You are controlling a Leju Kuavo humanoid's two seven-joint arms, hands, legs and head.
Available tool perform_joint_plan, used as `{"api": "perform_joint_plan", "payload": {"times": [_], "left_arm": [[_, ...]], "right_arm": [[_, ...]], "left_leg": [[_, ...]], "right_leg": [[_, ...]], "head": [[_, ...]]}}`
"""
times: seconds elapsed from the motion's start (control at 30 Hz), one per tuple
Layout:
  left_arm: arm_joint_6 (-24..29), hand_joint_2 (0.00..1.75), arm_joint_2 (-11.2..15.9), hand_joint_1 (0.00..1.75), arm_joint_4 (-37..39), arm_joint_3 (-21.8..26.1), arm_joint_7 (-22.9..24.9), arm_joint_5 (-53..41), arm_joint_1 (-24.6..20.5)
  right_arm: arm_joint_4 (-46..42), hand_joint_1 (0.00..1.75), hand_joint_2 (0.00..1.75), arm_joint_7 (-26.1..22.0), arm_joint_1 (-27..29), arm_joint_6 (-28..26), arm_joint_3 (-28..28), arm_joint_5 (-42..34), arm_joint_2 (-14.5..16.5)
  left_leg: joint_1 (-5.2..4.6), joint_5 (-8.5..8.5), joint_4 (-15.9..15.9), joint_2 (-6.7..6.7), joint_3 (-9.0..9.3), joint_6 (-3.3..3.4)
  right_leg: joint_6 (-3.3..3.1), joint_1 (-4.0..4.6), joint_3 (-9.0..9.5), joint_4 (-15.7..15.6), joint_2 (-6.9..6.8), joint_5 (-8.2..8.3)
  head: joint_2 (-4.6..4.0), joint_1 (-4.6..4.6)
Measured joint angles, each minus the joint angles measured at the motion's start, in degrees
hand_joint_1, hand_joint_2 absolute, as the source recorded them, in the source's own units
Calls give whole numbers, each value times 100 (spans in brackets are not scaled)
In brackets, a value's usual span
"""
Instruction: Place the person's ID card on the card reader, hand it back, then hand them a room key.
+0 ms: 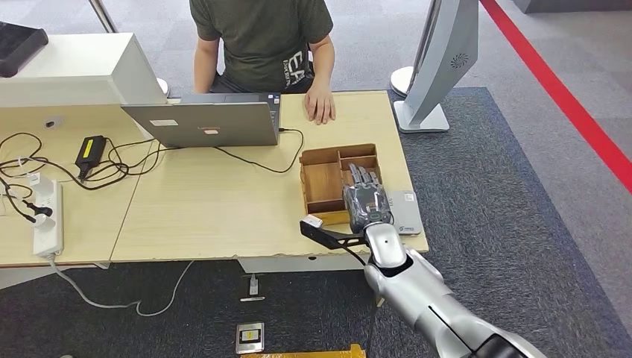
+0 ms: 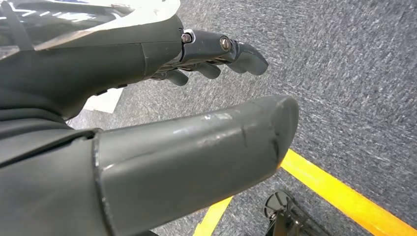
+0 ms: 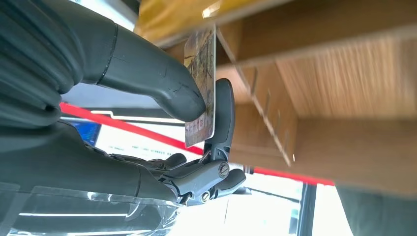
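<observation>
Between right hand's (image 3: 147, 123) fingers (image 3: 223, 113): card (image 3: 201, 73).

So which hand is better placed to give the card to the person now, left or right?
Right. The right hand already pinches a card over the wooden tray on the table, facing the person. The left hand hangs down over the carpet.

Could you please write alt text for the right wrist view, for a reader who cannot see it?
The robot's grey right hand pinches a printed card between thumb and a finger, close beside a compartmented wooden tray.
</observation>
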Motion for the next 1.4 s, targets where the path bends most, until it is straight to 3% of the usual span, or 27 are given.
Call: {"api": "perform_joint_plan", "payload": {"times": [0.37, 0.63, 0.9, 1.17, 1.4], "left_arm": [[-197, 0, 5, 0, -5, -43, -187, -4, 8], [-187, 0, 8, 0, -5, -69, -181, -39, 5], [-161, 0, 10, 0, -5, -126, -85, -118, -8], [-196, 0, 43, 0, -8, -219, -61, -175, -19], [-166, 0, 69, 0, -10, -290, 49, -211, -31]], "right_arm": [[-1242, 175, 175, 158, -273, 413, 43, 629, -130], [-1859, 175, 175, 6, -318, 511, 80, 724, -186], [-1687, 175, 175, -167, -645, 517, 182, 720, 3], [-1006, 175, 175, -142, -1617, 1158, 288, 674, 276], [-595, 175, 175, -36, -1920, 1351, 360, 583, 541]], "left_leg": [[0, 1, 0, 2, 0, -1], [0, 1, 0, 1, -1, -1], [1, 3, 0, 1, -3, -4], [1, 5, 0, 1, -4, -6], [3, 5, 0, 1, -5, -6]], "right_leg": [[0, 0, 0, 0, 0, 0], [0, 0, 0, 1, 0, 0], [-1, 1, 0, 3, 0, 1], [-4, 1, -3, 4, 0, 4], [-5, 3, -4, 5, 0, 3]], "head": [[0, 2], [0, 0], [0, 2], [0, 1], [0, 1]]}}
